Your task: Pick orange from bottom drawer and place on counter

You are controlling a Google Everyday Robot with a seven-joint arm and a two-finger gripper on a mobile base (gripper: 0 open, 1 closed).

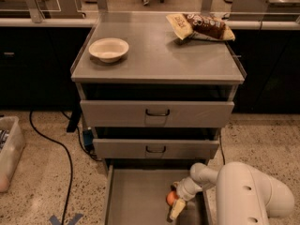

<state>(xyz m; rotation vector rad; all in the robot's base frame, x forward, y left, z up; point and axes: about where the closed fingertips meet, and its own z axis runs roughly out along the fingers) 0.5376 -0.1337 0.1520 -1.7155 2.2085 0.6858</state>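
orange (171, 198) sat at right of open bottom drawer (136, 196). tool (175, 206) was low in drawer, against orange; spread, not pinching. bowl (108, 49), bag (201, 27) on desk (159, 62).

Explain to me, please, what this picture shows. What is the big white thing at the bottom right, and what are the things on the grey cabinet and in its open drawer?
The big white shape is a robot's arm. The robot stands on a rolling base and has only this one arm. There is one camera, looking down at the cabinet from the front; where it is mounted is not known. The arm ends in a gripper, which is down in the open bottom drawer, right at a small orange. It is open; whether it already holds the orange cannot be told. On the counter, the cabinet's flat top, lie a white bowl at the left and a snack bag at the back right.
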